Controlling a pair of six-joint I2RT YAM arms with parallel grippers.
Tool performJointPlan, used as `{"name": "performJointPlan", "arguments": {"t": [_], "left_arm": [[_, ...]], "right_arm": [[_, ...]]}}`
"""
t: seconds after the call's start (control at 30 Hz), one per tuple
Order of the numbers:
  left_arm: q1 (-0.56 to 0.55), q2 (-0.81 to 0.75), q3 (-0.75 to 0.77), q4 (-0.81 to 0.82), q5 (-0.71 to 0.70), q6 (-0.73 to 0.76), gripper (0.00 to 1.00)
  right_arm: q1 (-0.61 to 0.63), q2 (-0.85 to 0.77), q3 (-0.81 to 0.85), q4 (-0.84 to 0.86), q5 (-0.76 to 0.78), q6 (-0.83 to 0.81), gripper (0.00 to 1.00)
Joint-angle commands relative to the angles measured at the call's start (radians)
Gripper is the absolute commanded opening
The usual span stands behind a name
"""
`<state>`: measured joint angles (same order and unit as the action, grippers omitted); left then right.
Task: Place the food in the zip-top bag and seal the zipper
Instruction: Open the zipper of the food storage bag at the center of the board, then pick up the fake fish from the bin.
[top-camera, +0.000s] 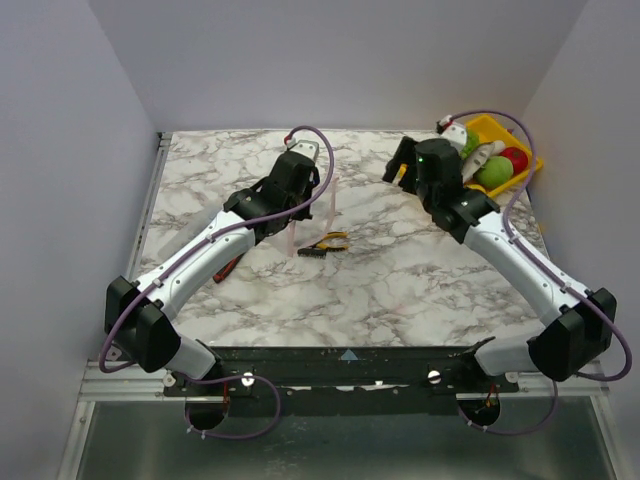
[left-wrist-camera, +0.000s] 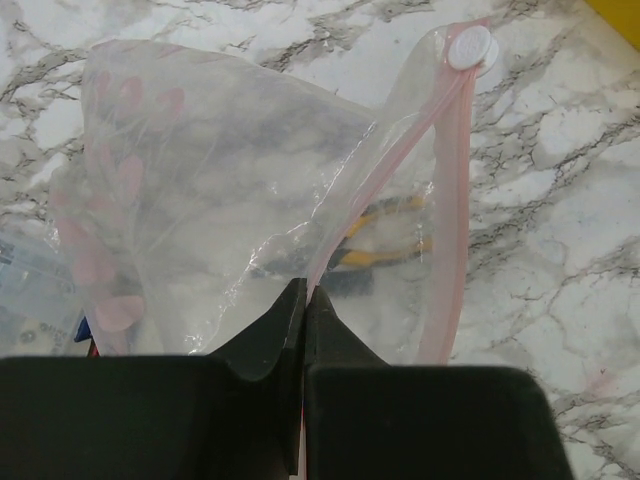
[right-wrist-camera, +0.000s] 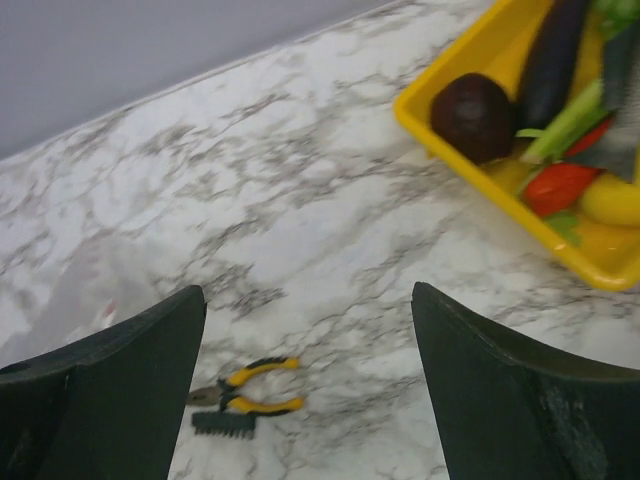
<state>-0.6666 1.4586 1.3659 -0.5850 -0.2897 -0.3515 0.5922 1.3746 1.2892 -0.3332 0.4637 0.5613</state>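
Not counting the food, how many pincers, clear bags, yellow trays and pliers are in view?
2 pincers: left pincer shut on the bag, right pincer open
1 zip-top bag
1 yellow tray
1 pliers
Total: 5

I'm seeing the left arm (top-camera: 195, 258) and right arm (top-camera: 525, 262) wearing white link shells between chunky black joint housings. A thin purple cable (top-camera: 312, 135) is looping along each one. A green light (top-camera: 423, 157) is glowing on the right wrist, and the jaws are showing matte black.
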Motion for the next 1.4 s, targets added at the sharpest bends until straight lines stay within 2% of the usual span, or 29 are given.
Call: {"name": "performJointPlan", "arguments": {"t": [0.0,0.27,0.43,0.57,0.67,1.1,1.37], "left_arm": [[0.003,-0.007,0.019,-0.013,0.082,0.002,0.00],[0.004,-0.001,0.024,-0.016,0.136,0.009,0.00],[0.004,0.014,0.033,-0.024,0.130,0.019,0.00],[0.004,0.015,0.037,-0.023,0.147,0.023,0.00],[0.004,0.013,0.036,-0.024,0.166,0.017,0.00],[0.004,0.011,0.036,-0.024,0.189,0.017,0.00],[0.003,0.017,0.036,-0.024,0.197,0.019,0.00]], "right_arm": [[-0.186,0.037,-0.058,0.013,-0.039,-0.010,0.87],[-0.456,0.257,0.001,0.079,-0.030,0.112,0.92],[-0.572,0.375,0.022,0.158,-0.088,0.163,0.85],[-0.597,0.450,0.030,0.238,-0.109,0.132,0.78],[-0.625,0.500,0.048,0.295,-0.163,0.094,0.59],[-0.651,0.661,0.160,0.324,-0.206,0.116,0.60],[-0.658,0.672,0.134,0.378,-0.216,0.167,0.60]]}}
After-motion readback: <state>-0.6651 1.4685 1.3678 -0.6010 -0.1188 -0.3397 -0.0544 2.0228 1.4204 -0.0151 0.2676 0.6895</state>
